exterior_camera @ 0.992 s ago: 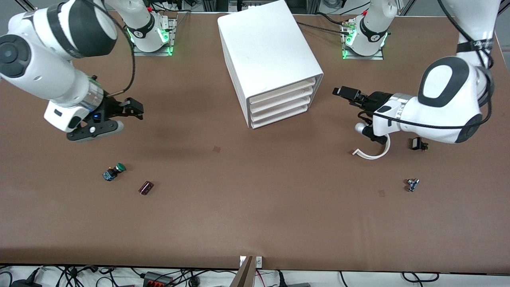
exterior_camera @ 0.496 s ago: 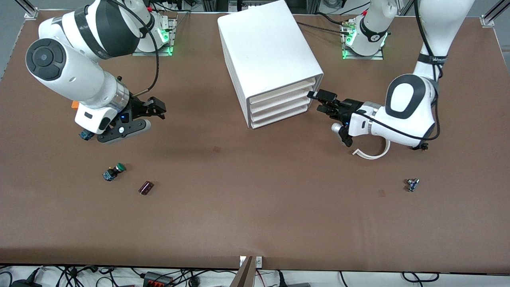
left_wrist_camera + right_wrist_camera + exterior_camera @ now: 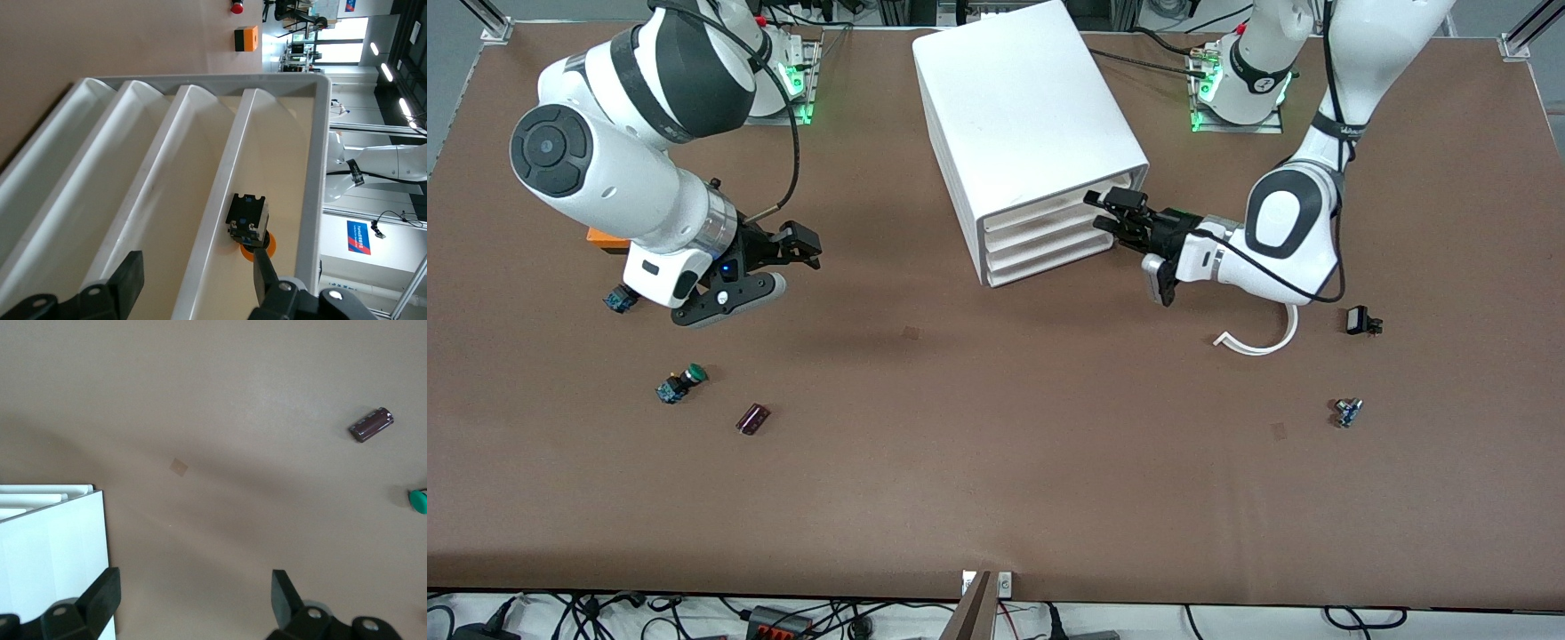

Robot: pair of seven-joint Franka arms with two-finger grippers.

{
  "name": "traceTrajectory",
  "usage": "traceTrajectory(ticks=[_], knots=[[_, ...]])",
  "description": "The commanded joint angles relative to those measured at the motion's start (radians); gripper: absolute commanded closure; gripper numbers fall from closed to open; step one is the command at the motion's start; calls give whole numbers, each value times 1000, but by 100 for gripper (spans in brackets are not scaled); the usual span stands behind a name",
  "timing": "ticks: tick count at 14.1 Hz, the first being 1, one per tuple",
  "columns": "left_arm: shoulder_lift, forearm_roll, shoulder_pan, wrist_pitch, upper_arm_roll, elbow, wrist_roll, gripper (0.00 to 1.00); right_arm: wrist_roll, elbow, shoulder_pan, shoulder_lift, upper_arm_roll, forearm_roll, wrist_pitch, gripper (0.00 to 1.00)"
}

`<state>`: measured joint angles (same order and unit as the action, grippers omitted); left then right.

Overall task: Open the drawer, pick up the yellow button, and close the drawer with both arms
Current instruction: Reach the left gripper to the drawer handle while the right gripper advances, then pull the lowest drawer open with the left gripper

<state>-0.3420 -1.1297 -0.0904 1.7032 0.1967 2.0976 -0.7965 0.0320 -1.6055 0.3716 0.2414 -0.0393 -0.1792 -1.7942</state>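
The white cabinet point(image 3: 1032, 116) stands at the table's middle, near the robot bases, all four drawers pushed in. My left gripper point(image 3: 1113, 212) is open at the front of the top drawer point(image 3: 1049, 210). In the left wrist view, the open gripper point(image 3: 195, 280) straddles that drawer's front lip point(image 3: 227, 193). The button point(image 3: 248, 220) lies in that drawer, orange cap toward the gripper, close to one fingertip point(image 3: 262, 270). My right gripper point(image 3: 778, 267) is open and empty over bare table toward the right arm's end; it is also open in the right wrist view point(image 3: 193, 597).
A green-capped button point(image 3: 680, 382) and a dark purple cylinder point(image 3: 752, 418) lie near the right arm. An orange box point(image 3: 605, 238) and a blue part point(image 3: 618, 300) show beside that arm. A white curved strip point(image 3: 1263, 340), a black part point(image 3: 1360, 322) and a small blue part point(image 3: 1347, 412) lie near the left arm.
My left gripper has moved across the table to the cabinet's front and now sits at the top drawer. My right arm has moved a little toward the cabinet.
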Motion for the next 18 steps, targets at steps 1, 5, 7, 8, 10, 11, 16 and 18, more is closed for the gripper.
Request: traceTrajectory(ticks=[1,5,7,8,10,11,16,18], knots=[[21,-33,9,16,10,48,-75,39,-3,22,10,15,-8,-13,-16,0],[23,-32,8,16,12,67,-79,47,-3,22,9,24,-8,-13,-37,0],[21,-32,8,15,12,71,-104,63,-3,22,9,24,-8,-16,-36,0],[20,-32,8,15,10,73,-112,70,-4,21,4,24,-8,-22,-37,0],[-3,-30,17,16,10,58,-115,86,-6,22,-2,24,-10,-25,-36,0],[-6,-28,20,16,9,49,-112,90,-6,22,0,24,-10,-23,-37,0],[-77,-12,35,16,-8,-68,-101,91,-3,108,9,73,-8,-26,-37,0],[-124,43,63,16,-8,-146,-101,90,-4,142,19,96,-7,-26,-37,0]])
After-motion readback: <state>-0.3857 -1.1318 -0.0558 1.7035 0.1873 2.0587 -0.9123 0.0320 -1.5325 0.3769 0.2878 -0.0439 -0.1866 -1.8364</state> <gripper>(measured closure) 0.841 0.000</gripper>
